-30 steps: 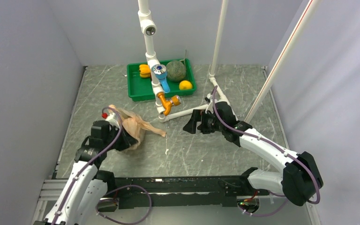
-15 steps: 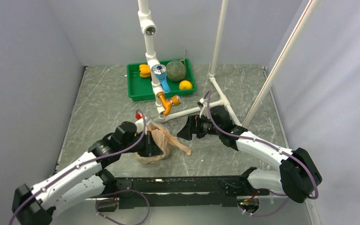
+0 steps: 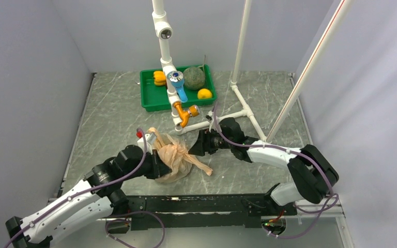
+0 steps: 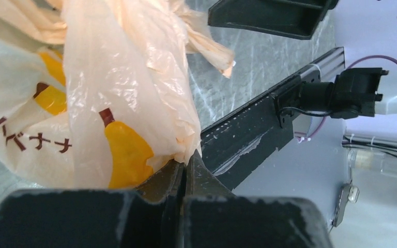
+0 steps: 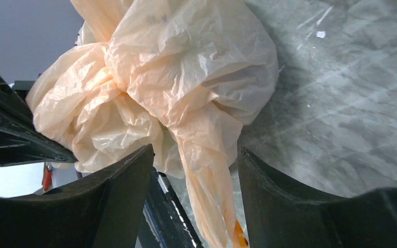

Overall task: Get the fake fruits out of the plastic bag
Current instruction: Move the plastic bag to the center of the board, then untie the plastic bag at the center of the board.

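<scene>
The peach-beige plastic bag (image 3: 174, 158) with yellow banana prints lies bunched on the table near the front middle. My left gripper (image 3: 156, 166) is shut on its film from the left; in the left wrist view the closed tips (image 4: 188, 161) pinch a fold of the plastic bag (image 4: 108, 88). My right gripper (image 3: 198, 145) stands open at the bag's right side. In the right wrist view its fingers (image 5: 119, 181) flank a twisted handle strip (image 5: 207, 186) of the plastic bag (image 5: 176, 72), with a gap on each side. The fake fruits are hidden inside the bag.
A green tray (image 3: 150, 101) at the back holds a netted melon (image 3: 195, 78), a yellow-orange pepper (image 3: 159, 78) and a yellow round fruit (image 3: 204, 93). A white pipe frame (image 3: 171, 98) with orange and blue fittings stands just behind the grippers. The black rail (image 3: 201, 204) runs along the near edge.
My left arm has carried the bag rightward to the front middle. The right gripper has moved left up to the bag, and its jaws have narrowed around the handle strip.
</scene>
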